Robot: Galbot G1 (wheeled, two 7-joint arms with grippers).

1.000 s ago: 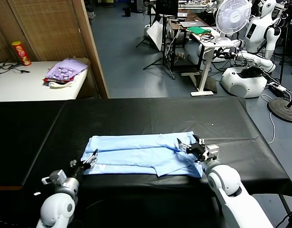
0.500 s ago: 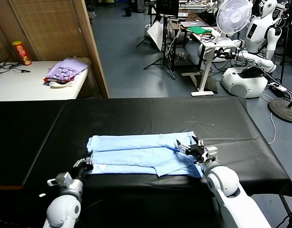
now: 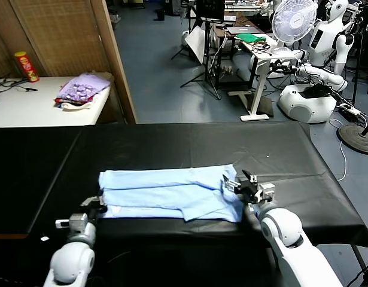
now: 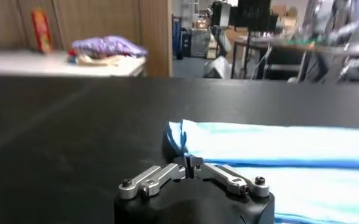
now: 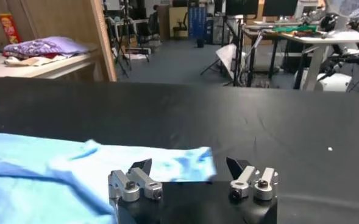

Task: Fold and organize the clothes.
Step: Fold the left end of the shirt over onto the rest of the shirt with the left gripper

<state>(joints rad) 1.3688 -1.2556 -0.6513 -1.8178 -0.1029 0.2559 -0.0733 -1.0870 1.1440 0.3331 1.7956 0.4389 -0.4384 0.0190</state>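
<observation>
T-shirt [image 3: 172, 192] corner pinched by left end effector [image 4: 190, 165]; right end effector [image 5: 190, 170] spread apart.

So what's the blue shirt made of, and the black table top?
The shirt looks like thin soft cloth, maybe cotton: it lies limp and creased in flat folds. The table top looks covered in smooth black sheeting, perhaps vinyl, with a dull sheen and faint wrinkles.

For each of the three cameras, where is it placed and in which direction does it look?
Head view: from the robot's head, down at the black table; both arms show, left end effector and right end effector.
Left wrist view: on the left wrist, low across the table; its shut end effector pinches the T-shirt.
Right wrist view: on the right wrist; open end effector over the T-shirt.
All three views show the purple cloth heap.
</observation>
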